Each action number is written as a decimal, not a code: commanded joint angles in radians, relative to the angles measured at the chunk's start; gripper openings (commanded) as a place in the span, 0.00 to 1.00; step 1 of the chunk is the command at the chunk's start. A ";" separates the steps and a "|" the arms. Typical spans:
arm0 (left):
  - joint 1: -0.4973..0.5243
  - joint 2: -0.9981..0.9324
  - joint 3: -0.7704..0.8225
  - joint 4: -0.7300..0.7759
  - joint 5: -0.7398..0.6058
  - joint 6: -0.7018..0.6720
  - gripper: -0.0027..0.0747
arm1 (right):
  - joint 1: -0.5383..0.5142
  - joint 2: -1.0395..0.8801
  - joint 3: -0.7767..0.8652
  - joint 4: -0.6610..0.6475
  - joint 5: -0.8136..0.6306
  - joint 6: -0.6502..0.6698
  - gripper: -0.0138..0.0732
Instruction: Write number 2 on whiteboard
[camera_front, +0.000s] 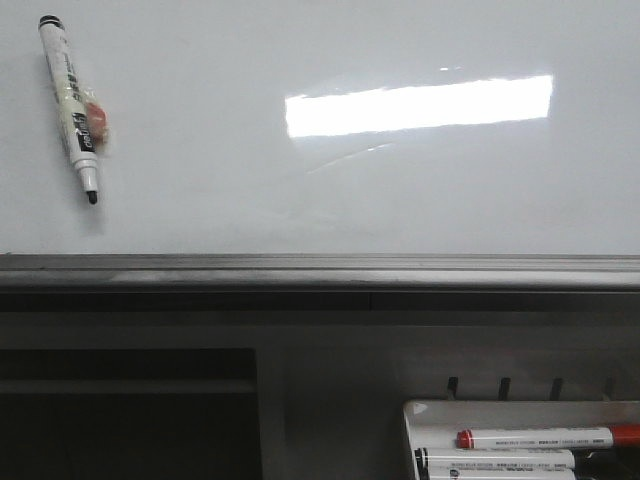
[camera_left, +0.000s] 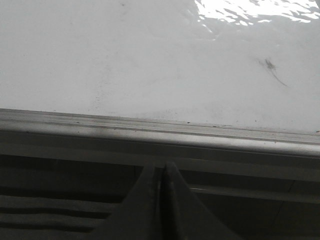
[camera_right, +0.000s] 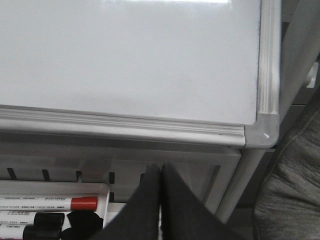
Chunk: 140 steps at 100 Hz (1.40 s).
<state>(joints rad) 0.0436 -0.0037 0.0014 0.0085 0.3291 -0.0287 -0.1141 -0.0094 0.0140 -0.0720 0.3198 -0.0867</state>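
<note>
Both end effectors, left (camera_left: 161, 172) and right (camera_right: 160, 172), pinched together, empty. Marker (camera_front: 73, 102) uncapped on whiteboard (camera_front: 300, 200); I reckon clumsy grab rolls it, smears ink.

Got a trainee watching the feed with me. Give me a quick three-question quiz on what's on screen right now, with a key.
1. True or false: a number 2 is already drawn on the whiteboard.
2. Where is the uncapped black marker?
A. In the pen tray
B. Lying on the whiteboard, far left in the front view
C. Held in the right gripper
3. Fill in: the left gripper and the right gripper both have their fingers ____.

Key:
1. False; the board shows only a light reflection and faint smudges.
2. B
3. Shut, with nothing between them.
</note>
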 joint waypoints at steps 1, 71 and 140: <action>0.003 -0.027 0.010 -0.009 -0.059 0.001 0.01 | 0.000 -0.022 0.025 -0.018 -0.017 -0.006 0.08; 0.003 -0.027 0.010 0.160 -0.090 0.003 0.01 | 0.000 -0.022 0.025 -0.018 -0.026 -0.006 0.08; 0.003 -0.027 0.010 0.108 -0.513 0.000 0.01 | 0.000 -0.022 0.025 -0.018 -0.651 -0.006 0.08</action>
<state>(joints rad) 0.0436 -0.0037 0.0014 0.1380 -0.0902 -0.0234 -0.1141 -0.0094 0.0140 -0.0806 -0.2550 -0.0868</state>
